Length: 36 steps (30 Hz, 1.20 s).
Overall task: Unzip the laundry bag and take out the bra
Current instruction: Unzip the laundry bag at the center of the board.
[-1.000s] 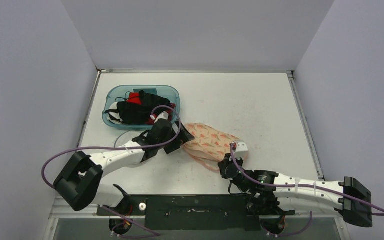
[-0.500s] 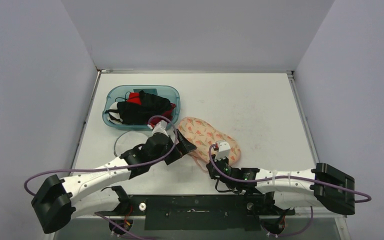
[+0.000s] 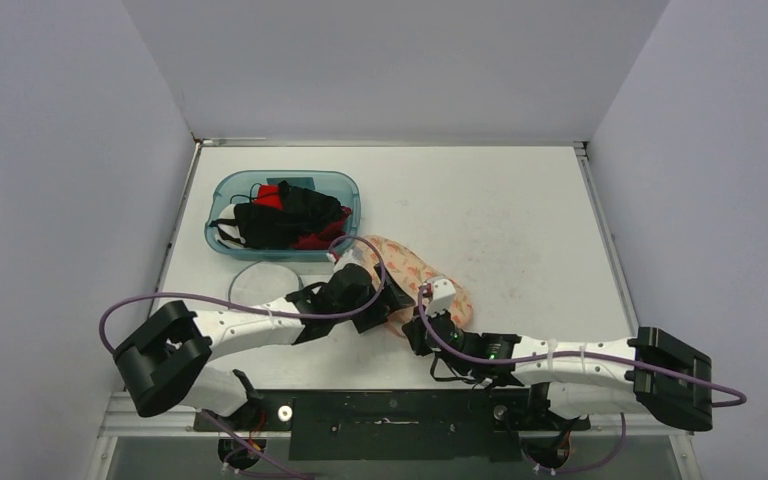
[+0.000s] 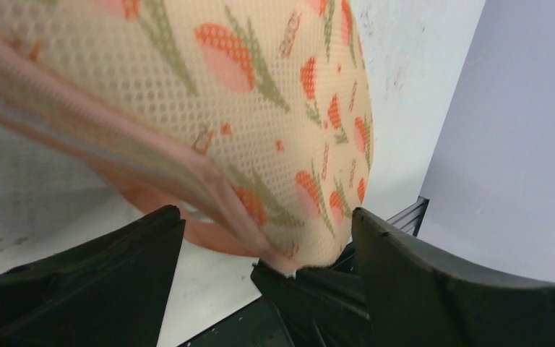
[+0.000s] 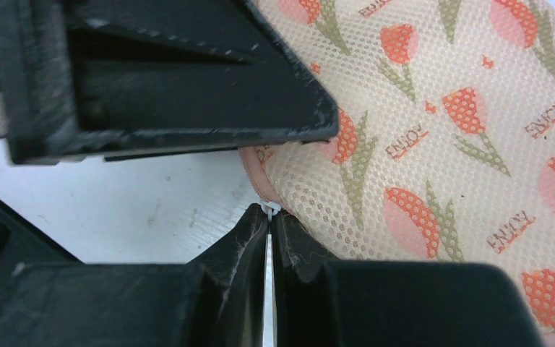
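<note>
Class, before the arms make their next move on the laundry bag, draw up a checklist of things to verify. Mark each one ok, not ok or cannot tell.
1. Right gripper pinched shut on the white tab at the seam of the laundry bag: ok.
2. Left gripper open, a finger on either side of the bag's edge: ok.
3. Left gripper bracing the bag against a pull: not ok, it has not yet closed.
4. Zip open: cannot tell.
5. Where the bra lies inside: cannot tell, the mesh hides it.
6. Blue bin untouched by either gripper: ok.
</note>
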Available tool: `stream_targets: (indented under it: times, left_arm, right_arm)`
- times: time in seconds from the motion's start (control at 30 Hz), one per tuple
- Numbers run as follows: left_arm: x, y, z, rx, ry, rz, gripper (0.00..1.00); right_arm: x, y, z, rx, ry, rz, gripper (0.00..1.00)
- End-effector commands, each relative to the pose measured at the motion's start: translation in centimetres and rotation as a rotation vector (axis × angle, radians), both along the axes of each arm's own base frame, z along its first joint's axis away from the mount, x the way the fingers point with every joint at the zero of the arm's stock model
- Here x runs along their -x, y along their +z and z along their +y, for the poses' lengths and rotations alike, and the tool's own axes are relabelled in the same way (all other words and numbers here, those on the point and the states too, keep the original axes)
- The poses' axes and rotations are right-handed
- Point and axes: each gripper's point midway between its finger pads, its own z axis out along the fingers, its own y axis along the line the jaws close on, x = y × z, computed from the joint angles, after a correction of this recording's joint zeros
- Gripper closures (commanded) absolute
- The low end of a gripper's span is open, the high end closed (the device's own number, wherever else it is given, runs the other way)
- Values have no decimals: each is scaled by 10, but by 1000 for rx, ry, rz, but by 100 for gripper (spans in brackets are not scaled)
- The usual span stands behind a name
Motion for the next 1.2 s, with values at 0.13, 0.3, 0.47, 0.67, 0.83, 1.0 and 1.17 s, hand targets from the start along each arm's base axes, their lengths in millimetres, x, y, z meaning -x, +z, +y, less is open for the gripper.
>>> stream_targets:
  times: [0.13,0.3,0.47,0.67,0.83,1.0,1.17]
  left_arm:
    - [-39,21,-18,71,37,-71,52]
    - [-44,14,-14,61,51,-69,87]
    - [-53,17,-4,39,71,-97,100]
    - [-61,12,4,-1,75,-112,100]
    - [-63,9,3,-7,48,-129,100]
    - [-71,8,0,-25,-13,-151,100]
    - [-78,8,-10,-2,-119,-153,100]
  right_arm:
    - [4,28,7,-93,24,-24,95]
    - [5,29,-3,-86,6,-22,95]
    - [5,29,-14,-73,-26,-17,95]
    - [7,23,-38,-30,-78,0,95]
    - [6,21,-57,-21,-150,5,95]
    - [0,17,-81,-38,-289,8,95]
    - [-2,6,-104,-45,-420,31,95]
